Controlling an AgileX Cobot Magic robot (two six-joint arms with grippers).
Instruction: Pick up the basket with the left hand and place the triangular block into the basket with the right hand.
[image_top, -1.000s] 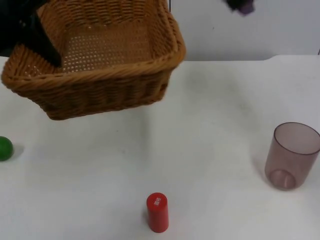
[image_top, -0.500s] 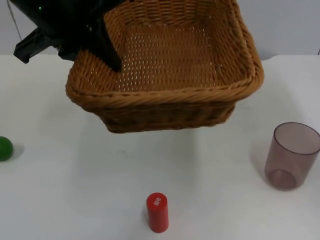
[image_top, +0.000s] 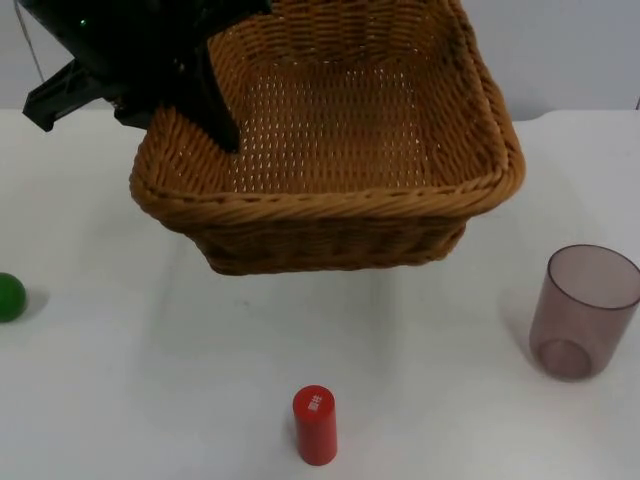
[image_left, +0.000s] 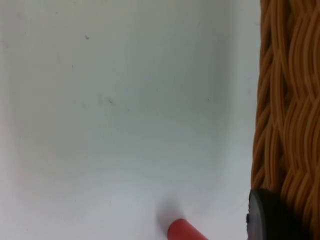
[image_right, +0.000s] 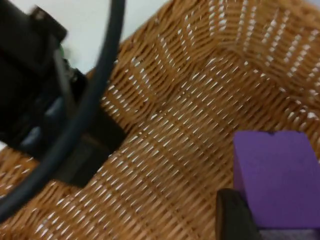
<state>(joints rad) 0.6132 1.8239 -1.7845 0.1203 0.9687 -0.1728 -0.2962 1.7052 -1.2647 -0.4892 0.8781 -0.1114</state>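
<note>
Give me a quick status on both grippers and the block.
Left gripper shut on basket rim, basket held off the table. Right gripper holds purple block above the basket's inside. Nothing in the way.

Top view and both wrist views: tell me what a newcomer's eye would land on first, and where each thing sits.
The big brown woven wicker basket stands out first, held above the white table by the left gripper clamped on its left rim. Next comes the purple block in the right gripper, poised over the basket's inside. Below on the table stand a red cylinder and, to the right, a translucent pinkish cup.
</note>
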